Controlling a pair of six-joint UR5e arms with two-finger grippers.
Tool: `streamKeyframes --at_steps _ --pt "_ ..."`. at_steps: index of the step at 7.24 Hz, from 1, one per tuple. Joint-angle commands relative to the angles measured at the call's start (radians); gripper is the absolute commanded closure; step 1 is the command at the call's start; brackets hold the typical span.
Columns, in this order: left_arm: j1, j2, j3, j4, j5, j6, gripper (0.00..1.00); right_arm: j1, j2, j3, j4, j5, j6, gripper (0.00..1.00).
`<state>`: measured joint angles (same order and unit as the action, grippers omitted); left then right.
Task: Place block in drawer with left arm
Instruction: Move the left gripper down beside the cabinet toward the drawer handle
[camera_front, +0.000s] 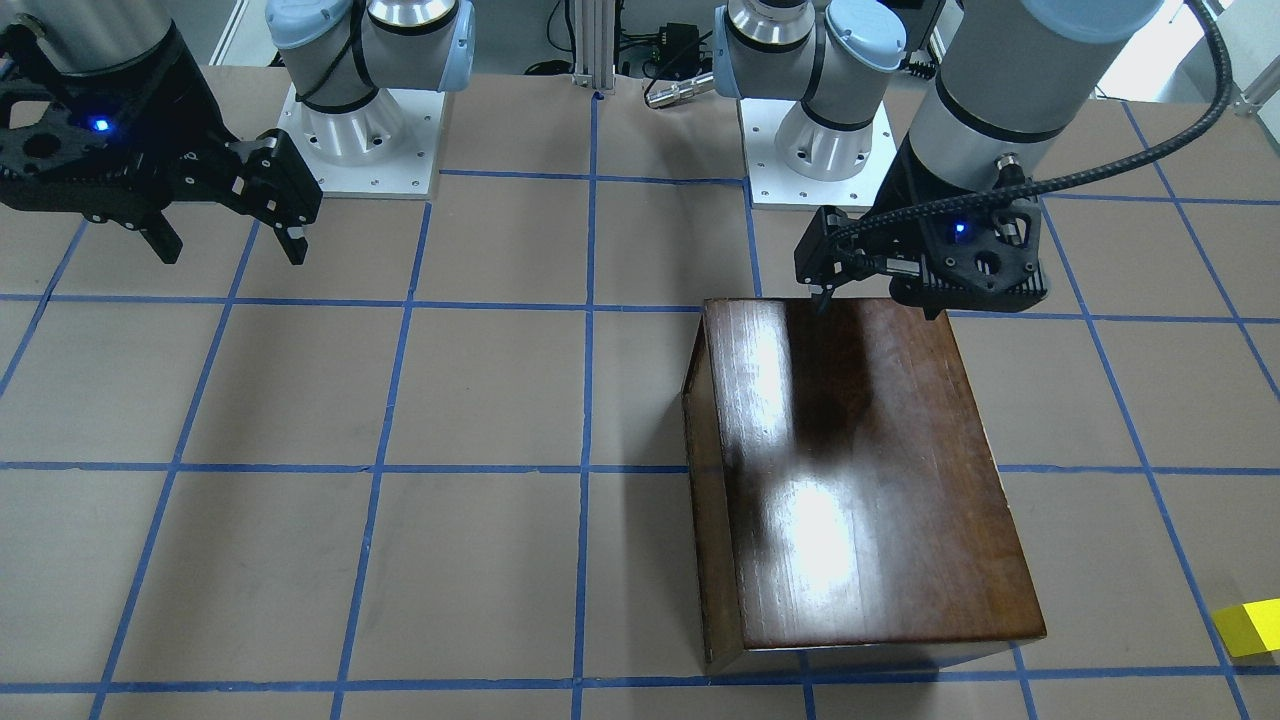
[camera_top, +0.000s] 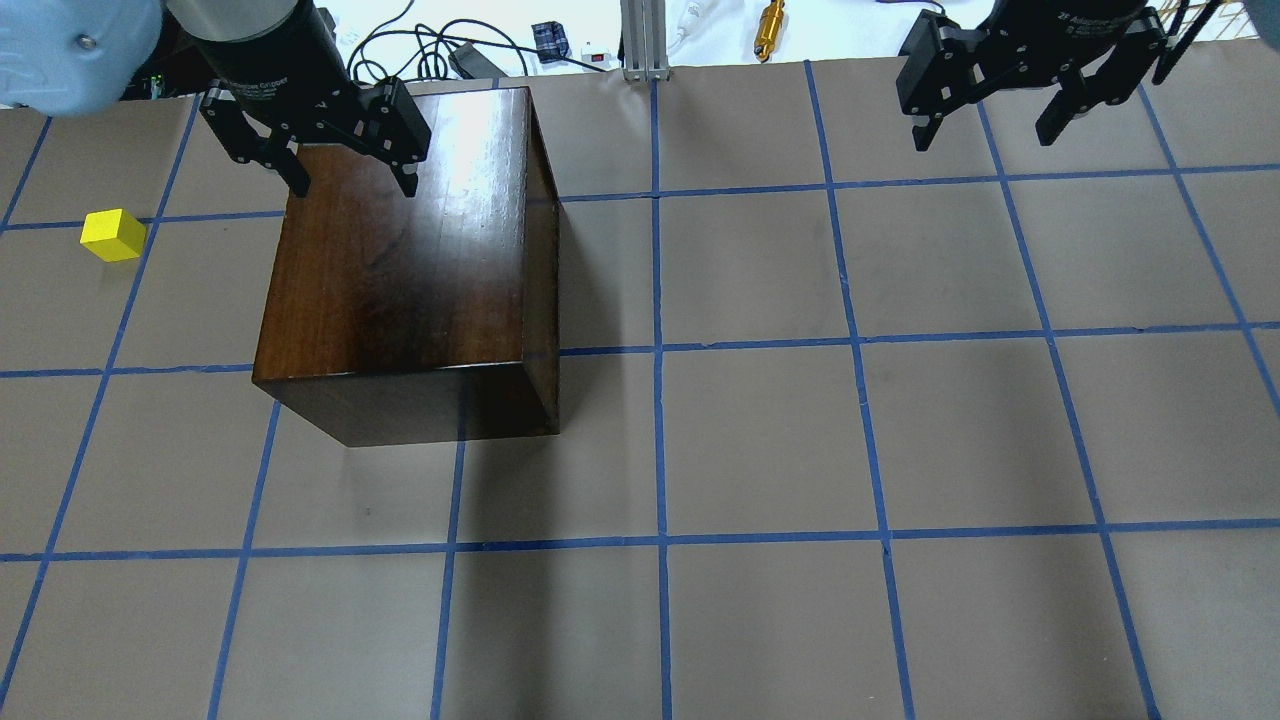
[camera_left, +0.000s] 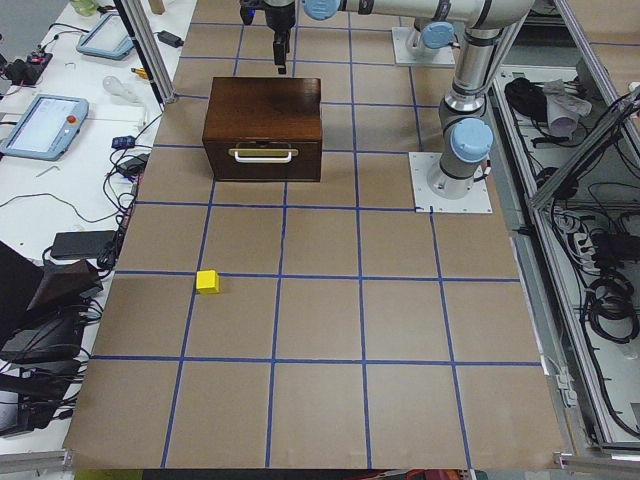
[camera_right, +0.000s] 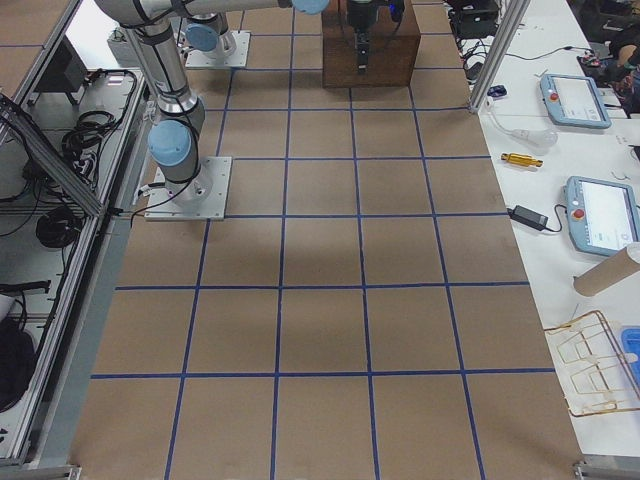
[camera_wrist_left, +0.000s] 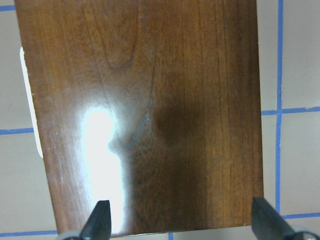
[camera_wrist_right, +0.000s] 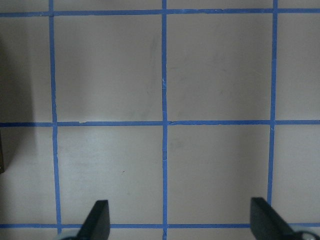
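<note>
Exterior left — drawer closed, block outside

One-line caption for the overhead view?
Open left gripper hovers over the wooden box; yellow block sits apart on table.

Yellow block sits well apart from the shut drawer; left gripper hangs spread over the box.

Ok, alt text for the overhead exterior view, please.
A glossy dark-brown wooden box sits on a brown table gridded with blue tape, the left arm's open black gripper hovering over its upper edge. A small bright yellow cube lies to the box's left; the right arm's open black gripper hangs at upper right.
</note>
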<state>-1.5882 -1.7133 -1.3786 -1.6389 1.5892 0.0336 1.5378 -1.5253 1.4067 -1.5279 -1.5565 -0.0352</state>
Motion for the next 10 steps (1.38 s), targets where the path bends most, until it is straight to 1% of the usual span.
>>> streamKeyframes --at_steps 1,2,3,4,5,6,7,8,9,10 --pt "0.031 -0.008 0.001 -0.007 0.002 0.011 0.0 -0.001 -0.001 0.0 0.0 0.0 0.0 0.0" --pt "0.095 -0.009 0.003 -0.021 -0.027 0.028 0.0 0.001 0.0 0.0 0.0 0.0 0.0 0.0" --pt "0.207 -0.018 0.0 -0.063 -0.12 0.086 0.0 -0.001 -0.001 0.0 0.0 0.0 0.0 0.0" --pt "0.305 -0.026 -0.008 -0.093 -0.194 0.124 0.0 0.001 -0.001 0.0 0.0 0.0 0.0 0.0" --pt "0.377 -0.04 -0.014 -0.091 -0.221 0.258 0.0 0.001 0.0 0.0 0.0 0.0 0.0 0.0" --pt "0.433 -0.069 -0.019 -0.091 -0.254 0.323 0.0 0.001 -0.001 0.0 0.0 0.0 0.0 0.0" --pt "0.486 -0.11 -0.028 -0.084 -0.317 0.388 0.0 -0.001 -0.001 0.0 0.0 0.0 0.0 0.0" --pt "0.526 -0.153 -0.045 -0.072 -0.359 0.449 0.0 -0.001 0.0 0.0 0.0 0.0 0.0 0.0" --pt "0.536 -0.195 -0.069 -0.011 -0.386 0.506 0.0 0.001 -0.001 0.0 0.0 0.0 0.0 0.0" --pt "0.537 -0.228 -0.103 0.043 -0.39 0.516 0.0 0.001 -0.001 0.0 0.0 0.0 0.0 0.0"
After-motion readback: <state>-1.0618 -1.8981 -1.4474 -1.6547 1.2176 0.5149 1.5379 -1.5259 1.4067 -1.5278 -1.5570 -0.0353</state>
